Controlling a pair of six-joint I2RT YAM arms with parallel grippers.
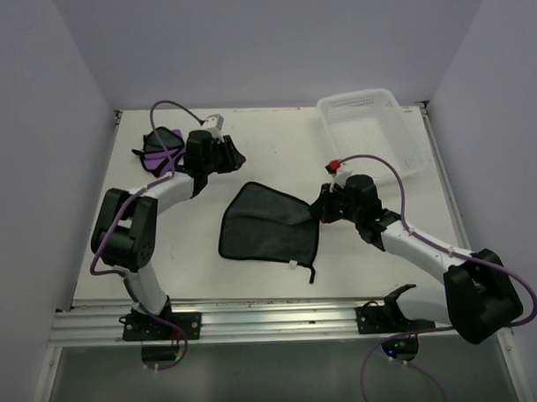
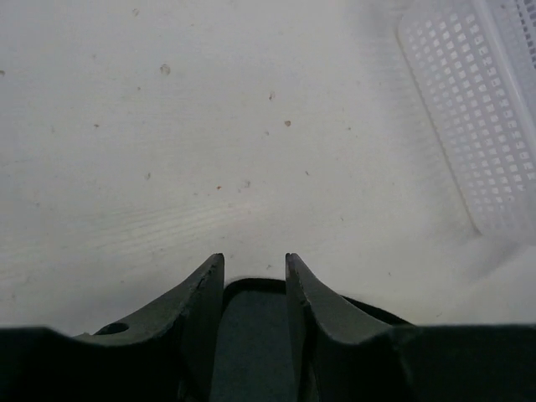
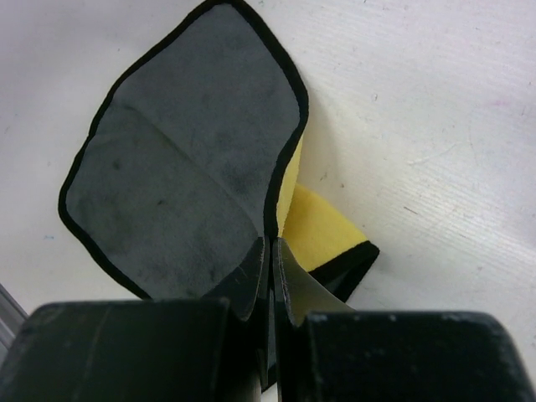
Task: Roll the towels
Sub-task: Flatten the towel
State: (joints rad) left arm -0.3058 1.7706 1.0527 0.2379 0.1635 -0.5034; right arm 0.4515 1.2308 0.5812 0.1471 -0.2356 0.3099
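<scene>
- Left gripper (image 2: 254, 261): I see the jaws partly open, clamping nothing.
- Right gripper (image 3: 270, 251): jaws pressed together, pinching the grey towel (image 3: 184, 167) by its black edge.

- The top view looks down from high above and behind the arm bases. It takes in the whole table (image 1: 276, 161), with the basket (image 1: 372, 131) at its upper right.
- The left wrist view rides low and close over the table and faces the basket, which shows at its upper right. The left gripper (image 2: 254, 258) lines its bottom edge.
- The right wrist view looks steeply down past the right gripper (image 3: 268, 243), very near the towel (image 3: 184, 159) lying left of the basket and nearer the bases.
- The top and left wrist views share the basket; the top and right wrist views share the towel.
</scene>
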